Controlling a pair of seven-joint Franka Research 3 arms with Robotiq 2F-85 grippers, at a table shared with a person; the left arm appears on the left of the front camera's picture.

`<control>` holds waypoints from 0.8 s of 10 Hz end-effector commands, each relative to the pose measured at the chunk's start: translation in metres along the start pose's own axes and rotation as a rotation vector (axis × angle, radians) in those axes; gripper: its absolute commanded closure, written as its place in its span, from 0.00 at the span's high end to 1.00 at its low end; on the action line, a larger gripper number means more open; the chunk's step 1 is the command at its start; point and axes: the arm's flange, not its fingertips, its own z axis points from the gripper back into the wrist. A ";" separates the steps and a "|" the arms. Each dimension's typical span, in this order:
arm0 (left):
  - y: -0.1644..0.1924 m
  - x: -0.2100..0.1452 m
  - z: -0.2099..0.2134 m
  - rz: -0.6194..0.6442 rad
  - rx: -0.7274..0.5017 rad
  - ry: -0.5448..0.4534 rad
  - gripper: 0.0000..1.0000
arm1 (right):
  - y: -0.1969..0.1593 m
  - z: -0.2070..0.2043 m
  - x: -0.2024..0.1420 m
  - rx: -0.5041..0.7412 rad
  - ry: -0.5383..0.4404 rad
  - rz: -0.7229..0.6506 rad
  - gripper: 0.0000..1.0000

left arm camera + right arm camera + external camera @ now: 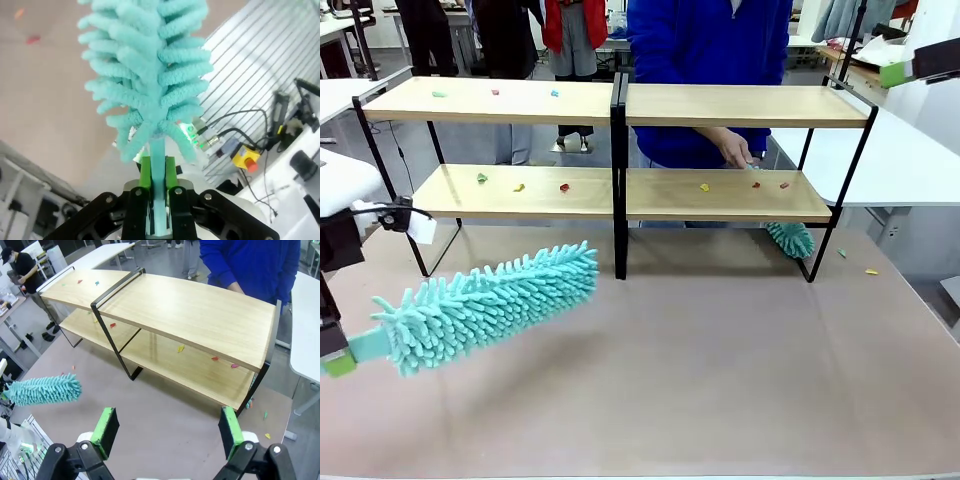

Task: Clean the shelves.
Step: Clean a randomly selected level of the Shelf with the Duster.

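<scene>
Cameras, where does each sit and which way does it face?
Front view: robot's side of the table, facing the shelves and person; left fingers at lower left.
Left wrist view: on the left arm, looking along those shut fingers at the duster.
Right wrist view: high up, looking down past open right fingers at the shelves.
Shared: front and right wrist both show shelves and duster.
</scene>
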 end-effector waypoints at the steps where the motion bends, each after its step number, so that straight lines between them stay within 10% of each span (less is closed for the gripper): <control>1: 0.025 -0.026 0.012 -0.286 -0.042 -0.063 0.12 | -0.001 0.000 0.000 0.003 -0.002 -0.003 1.00; 4: 0.070 -0.097 0.034 -0.447 -0.059 -0.189 0.12 | -0.001 0.000 0.000 0.003 -0.002 -0.003 1.00; 8: 0.112 -0.229 0.108 -0.608 -0.089 -0.615 0.12 | -0.001 0.000 0.000 0.003 -0.002 -0.003 1.00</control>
